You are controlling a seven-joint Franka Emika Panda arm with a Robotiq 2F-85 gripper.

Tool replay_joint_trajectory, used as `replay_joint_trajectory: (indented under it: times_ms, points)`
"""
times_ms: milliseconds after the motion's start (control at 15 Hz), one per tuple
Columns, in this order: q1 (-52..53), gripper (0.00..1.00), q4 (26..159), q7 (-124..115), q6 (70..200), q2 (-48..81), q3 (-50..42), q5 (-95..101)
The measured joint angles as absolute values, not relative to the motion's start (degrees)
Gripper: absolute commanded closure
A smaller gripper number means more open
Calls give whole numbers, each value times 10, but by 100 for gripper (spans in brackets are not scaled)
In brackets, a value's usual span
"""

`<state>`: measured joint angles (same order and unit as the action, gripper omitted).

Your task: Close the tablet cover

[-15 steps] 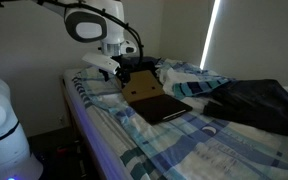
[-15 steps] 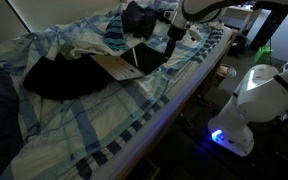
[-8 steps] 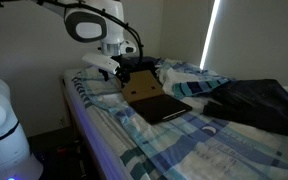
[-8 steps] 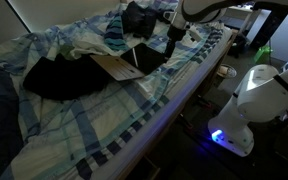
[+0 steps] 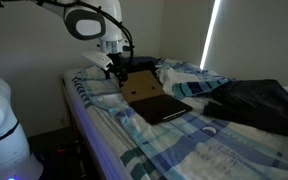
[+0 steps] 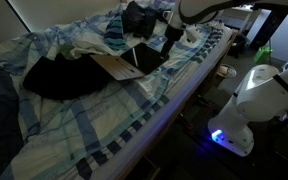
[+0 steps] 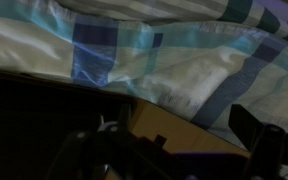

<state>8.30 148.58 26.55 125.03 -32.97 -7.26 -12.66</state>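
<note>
The tablet (image 5: pixel 164 107) lies dark and flat on the blue plaid bed. Its tan cover (image 5: pixel 139 88) stands propped open at an angle behind it. Both show in both exterior views, tablet (image 6: pixel 150 57) and cover (image 6: pixel 111 67). My gripper (image 5: pixel 117 70) hangs just above the cover's far edge, also seen in an exterior view (image 6: pixel 169 38). In the wrist view the tan cover (image 7: pixel 174 128) and the dark tablet (image 7: pixel 44 120) lie below my gripper (image 7: pixel 169 150), whose fingers are spread wide and hold nothing.
A black bag or garment (image 5: pixel 254 105) lies on the bed beside the tablet, also seen in an exterior view (image 6: pixel 59 78). Rumpled plaid bedding (image 5: pixel 189 72) and a dark object (image 6: pixel 139 18) lie behind it. The bed edge (image 6: pixel 184 85) runs near the robot base (image 6: pixel 264 95).
My gripper has turned and shifted slightly above the cover's edge. The tablet and cover have not moved.
</note>
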Motion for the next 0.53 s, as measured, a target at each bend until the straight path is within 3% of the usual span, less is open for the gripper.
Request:
replay_joint_trajectory:
  times_ms: [533]
  points:
    - [107, 0, 1424, 195, 1251, -304, 11, -126]
